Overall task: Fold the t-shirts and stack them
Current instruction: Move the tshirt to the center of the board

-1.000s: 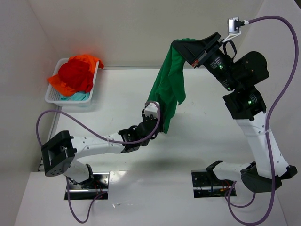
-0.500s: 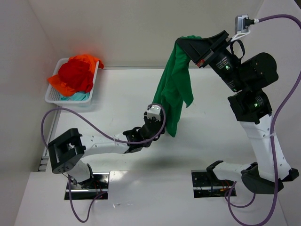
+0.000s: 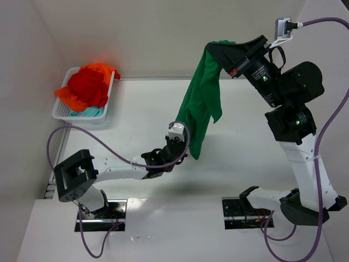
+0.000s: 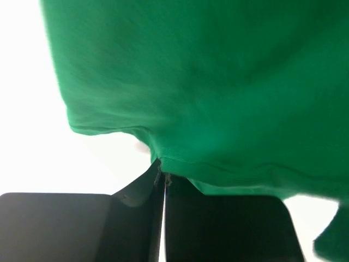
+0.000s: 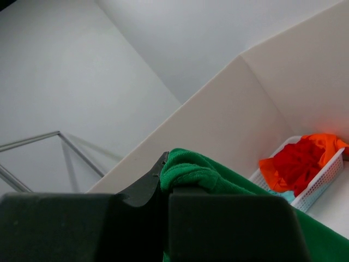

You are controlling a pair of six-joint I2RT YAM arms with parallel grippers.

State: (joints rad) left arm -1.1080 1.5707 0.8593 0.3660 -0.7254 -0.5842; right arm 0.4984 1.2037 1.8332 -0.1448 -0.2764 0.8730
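Note:
My right gripper [image 3: 214,49] holds a bright green t-shirt [image 3: 202,103] high above the table, shut on a bunched fold of it [image 5: 218,177]. The cloth hangs down in a long drape. At its lower hem sits my left gripper [image 3: 185,146], and the left wrist view shows that gripper [image 4: 162,173] shut with the green hem [image 4: 180,164] pinched at its tips. The right gripper [image 5: 165,174] has its jaws pressed together around the cloth. Red [image 3: 87,87], orange [image 3: 102,69] and teal [image 3: 91,112] t-shirts lie piled in the basket.
A white slotted basket [image 3: 61,113] stands at the far left corner of the table, also seen in the right wrist view as the basket [image 5: 322,183]. White walls close in the back and both sides. Purple cables loop from both arms.
My left gripper has gone from open to shut at the green shirt's lower hem. The right arm shifted slightly right with the shirt, then held still.

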